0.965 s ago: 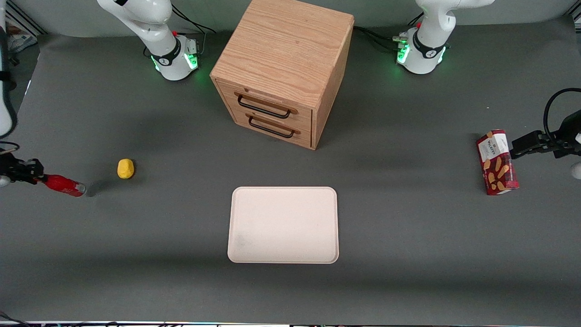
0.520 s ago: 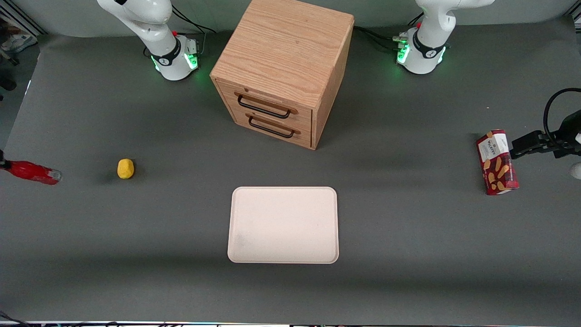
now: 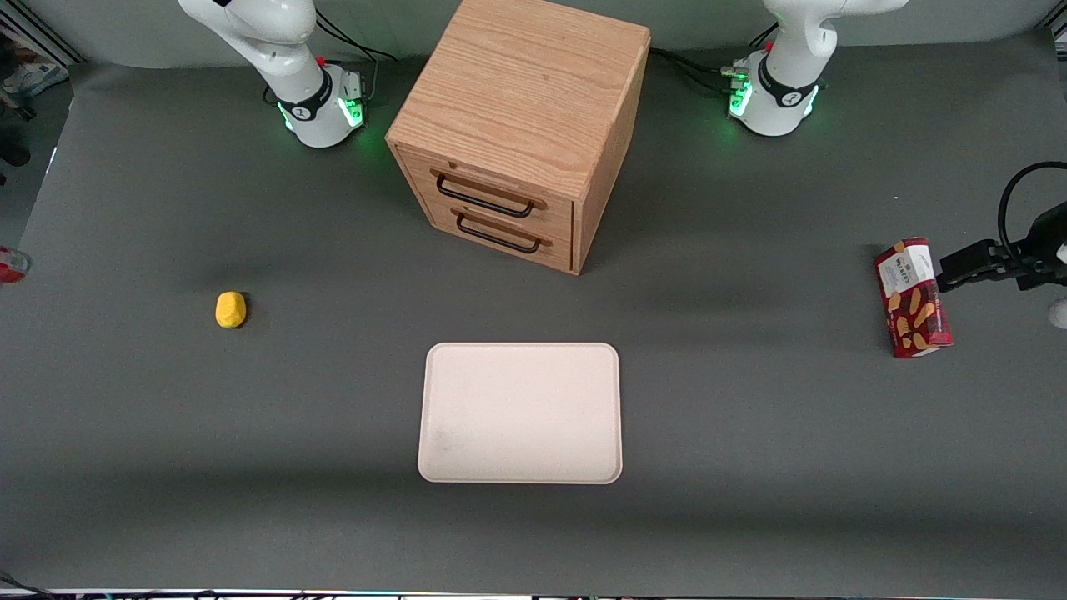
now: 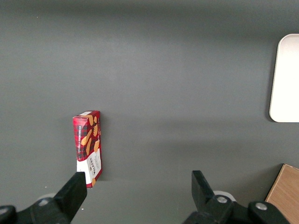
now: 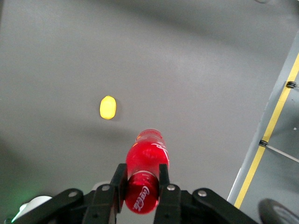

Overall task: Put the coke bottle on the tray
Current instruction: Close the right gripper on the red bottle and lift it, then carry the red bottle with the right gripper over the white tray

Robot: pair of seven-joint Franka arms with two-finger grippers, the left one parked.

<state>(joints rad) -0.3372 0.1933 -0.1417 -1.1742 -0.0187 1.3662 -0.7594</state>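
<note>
White Coca-Cola script on the coke bottle.

A grey surface carries four items. A wooden cabinet with two drawers, each with a dark handle, stands farthest from the front camera. A small yellow lump lies toward the working arm's end of the surface. A red snack box printed with biscuit shapes lies flat toward the parked arm's end.
</note>
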